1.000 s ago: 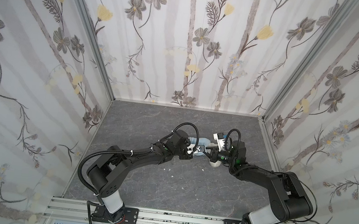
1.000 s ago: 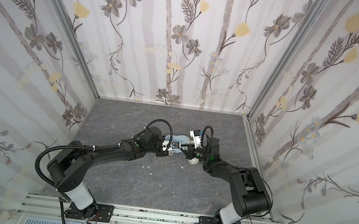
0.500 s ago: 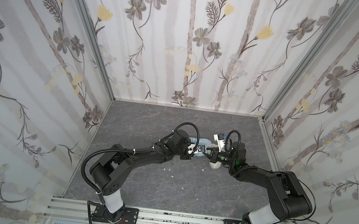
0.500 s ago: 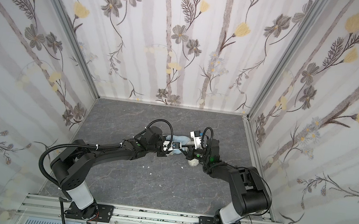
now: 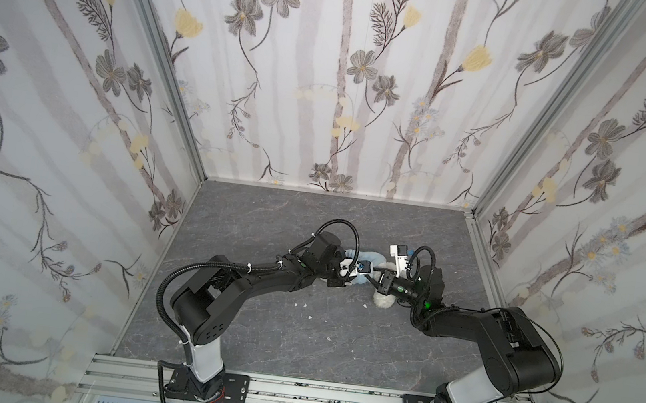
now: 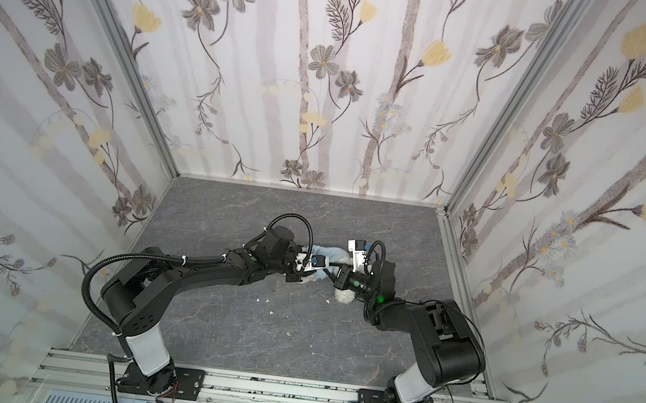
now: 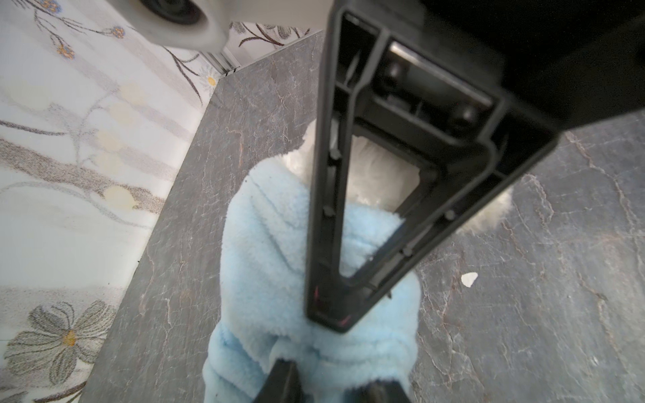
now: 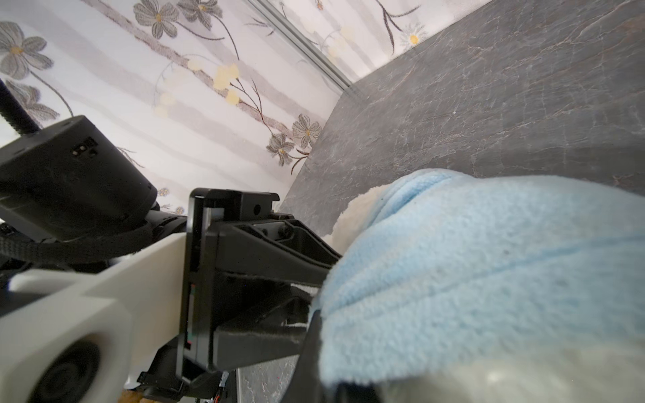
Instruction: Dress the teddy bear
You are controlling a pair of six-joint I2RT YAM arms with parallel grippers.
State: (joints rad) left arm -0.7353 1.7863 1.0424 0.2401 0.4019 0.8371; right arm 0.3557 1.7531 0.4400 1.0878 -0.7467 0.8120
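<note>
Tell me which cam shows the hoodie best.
Left wrist: the hoodie fills mid-frame, fleece and folds sharp, bear fur beyond it. Right wrist crops it too close. Both top views show just a small blue sliver.

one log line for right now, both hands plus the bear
left hand: open at hoodie | right hand: shut on hoodie | teddy bear: on table, hoodie partly over it | dressing: not done
</note>
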